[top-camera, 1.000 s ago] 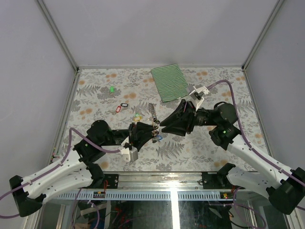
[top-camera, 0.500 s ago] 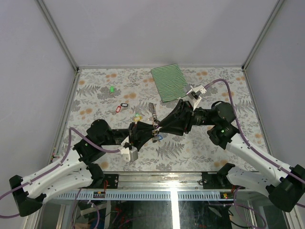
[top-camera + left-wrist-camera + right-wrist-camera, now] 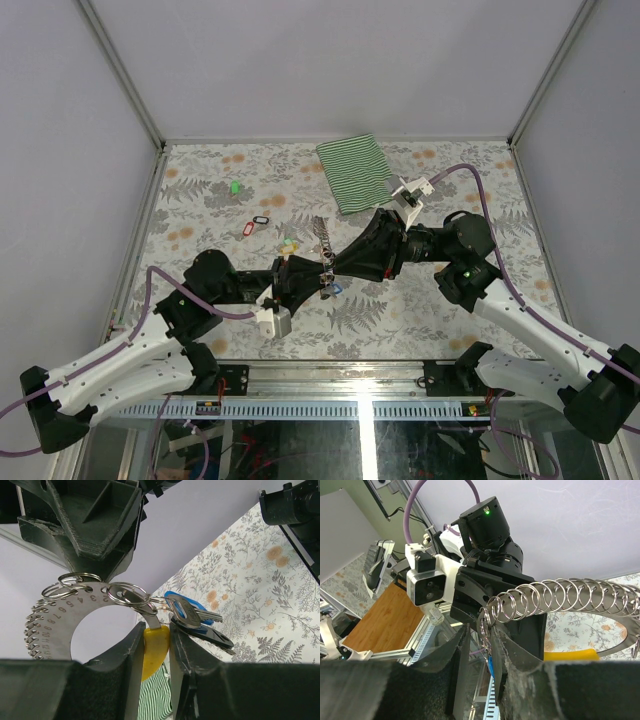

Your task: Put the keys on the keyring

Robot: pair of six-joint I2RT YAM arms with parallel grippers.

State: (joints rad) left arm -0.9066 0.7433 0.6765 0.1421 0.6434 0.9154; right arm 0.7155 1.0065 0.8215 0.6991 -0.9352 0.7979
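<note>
Keys [image 3: 192, 614] and keyring [image 3: 127, 596] held up between both jaws
They hang from a numbered metal disc [image 3: 50, 622], nearer the arms than the striped cloth [image 3: 355, 172]. Only the left wrist view shows the left jaws pinching the disc's yellow handle [image 3: 152, 655]. The right jaws look narrow; holding or not, I cannot tell.

left gripper [image 3: 154, 639] pinches disc's yellow handle [image 3: 151, 656] | keyring [image 3: 127, 594] above it, on numbered disc [image 3: 75, 611] | blue-tagged key [image 3: 187, 611], black tag [image 3: 210, 637] just right
</note>
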